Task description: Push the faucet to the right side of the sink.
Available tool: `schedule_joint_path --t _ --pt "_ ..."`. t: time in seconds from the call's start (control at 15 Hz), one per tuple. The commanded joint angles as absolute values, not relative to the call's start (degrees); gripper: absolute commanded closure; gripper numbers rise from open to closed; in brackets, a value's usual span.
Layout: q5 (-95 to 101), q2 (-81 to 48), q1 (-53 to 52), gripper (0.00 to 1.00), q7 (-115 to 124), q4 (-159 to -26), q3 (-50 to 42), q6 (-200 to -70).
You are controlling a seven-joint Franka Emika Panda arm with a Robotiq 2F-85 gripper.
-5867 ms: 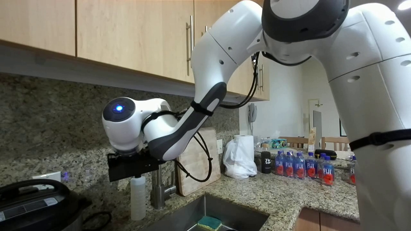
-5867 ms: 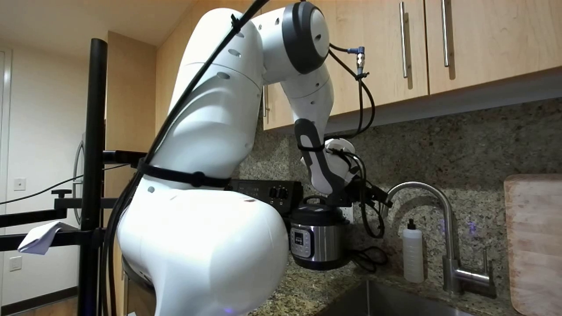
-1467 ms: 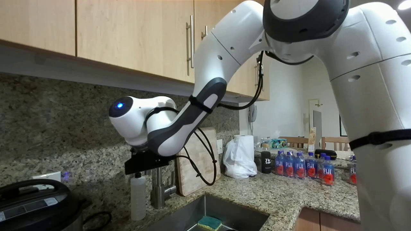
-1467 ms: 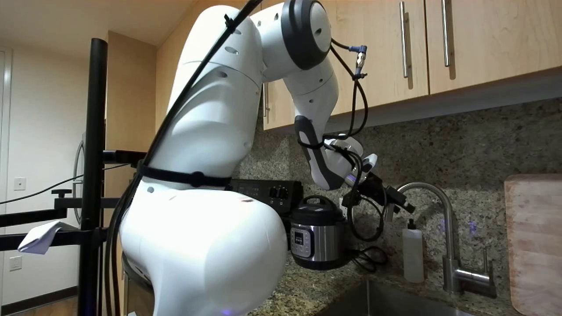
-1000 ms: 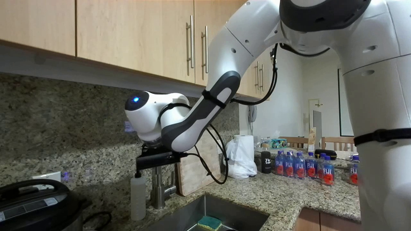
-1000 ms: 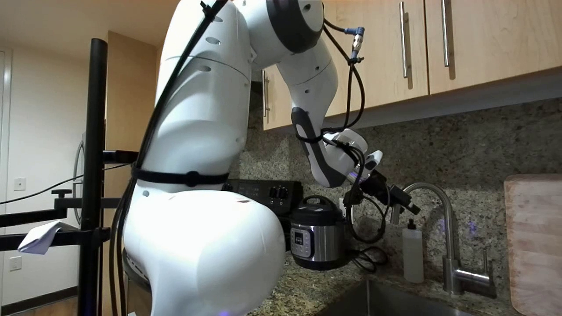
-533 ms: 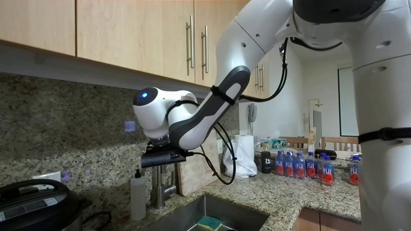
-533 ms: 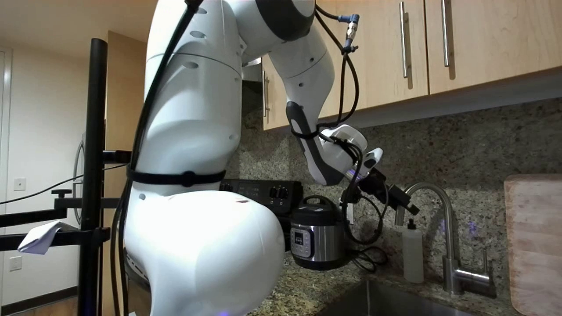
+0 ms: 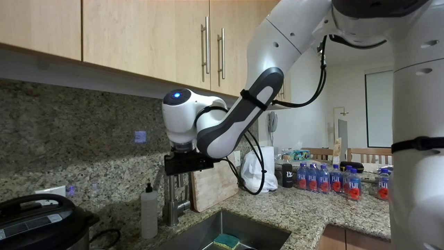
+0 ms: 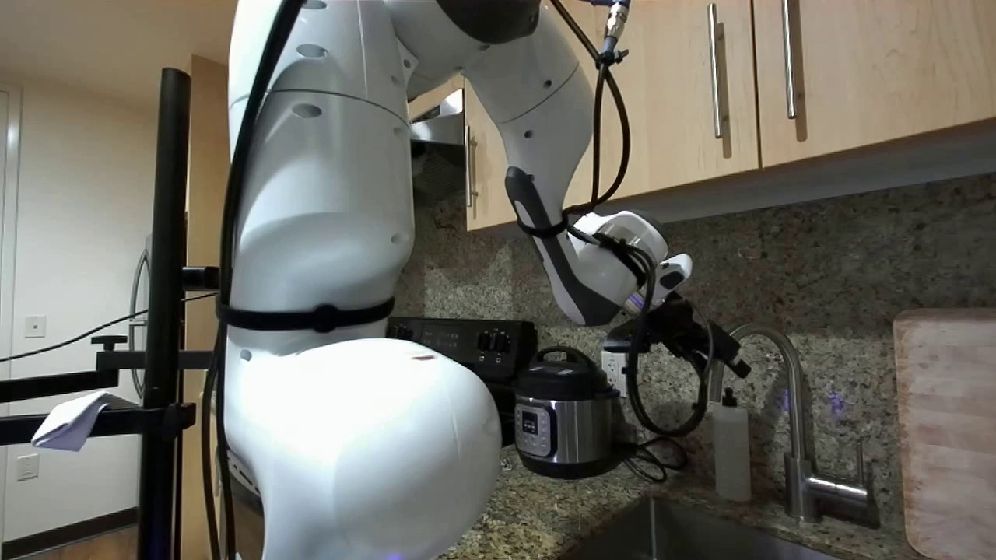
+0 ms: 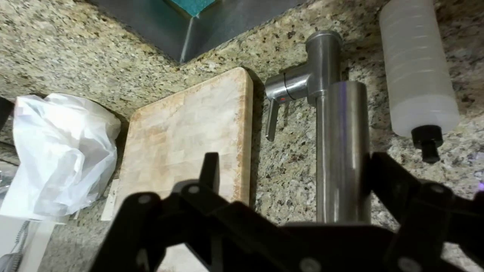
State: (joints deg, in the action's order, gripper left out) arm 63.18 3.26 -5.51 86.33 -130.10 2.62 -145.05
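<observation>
The steel faucet [image 10: 795, 404] rises behind the sink [image 10: 700, 537], its arched spout reaching toward my gripper [image 10: 731, 365]. In an exterior view its upright base [image 9: 171, 208] shows beside the sink's metal wall [image 9: 255, 229], while the arm hides the arch. From the wrist, the spout [image 11: 344, 151] lies between the spread jaws of my gripper [image 11: 293, 170]. The right-hand finger [image 11: 389, 177] appears to touch the spout's side. Well apart from it stands the left-hand finger [image 11: 210, 170], so nothing is clamped. A corner of the sink [image 11: 162, 28] appears at the top.
A whitish soap bottle [image 9: 149, 213] stands close beside the faucet base. A wooden cutting board [image 9: 213, 184] leans on the backsplash on the other side. A black cooker [image 10: 564, 424] sits on the counter, cabinets [image 9: 145, 41] hang above, and a sponge [image 9: 226, 240] lies in the sink.
My gripper has travelled to the right in both exterior views. The spout's free end has swung right along with it, while the faucet base stays put. The jaws remain open.
</observation>
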Motion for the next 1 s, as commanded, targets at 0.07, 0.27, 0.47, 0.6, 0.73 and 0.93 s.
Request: schedule_joint_path --t 0.07,0.27,0.47,0.6,0.73,0.93 --pt "56.8 9.0 -4.1 0.0 68.7 -137.3 -0.8 -156.1" --pt "53.5 11.1 -2.9 0.0 56.7 -141.8 -1.7 -162.7" --pt "50.6 13.2 -3.9 0.0 46.2 -144.9 -4.9 -164.6" --pt "51.0 14.6 -3.1 0.0 43.6 -145.6 -6.5 -164.7" --pt "51.6 15.2 -3.0 0.0 41.6 -145.1 -8.6 -166.9" --pt "47.7 13.3 -5.9 0.0 34.9 -143.7 -12.1 -171.4"
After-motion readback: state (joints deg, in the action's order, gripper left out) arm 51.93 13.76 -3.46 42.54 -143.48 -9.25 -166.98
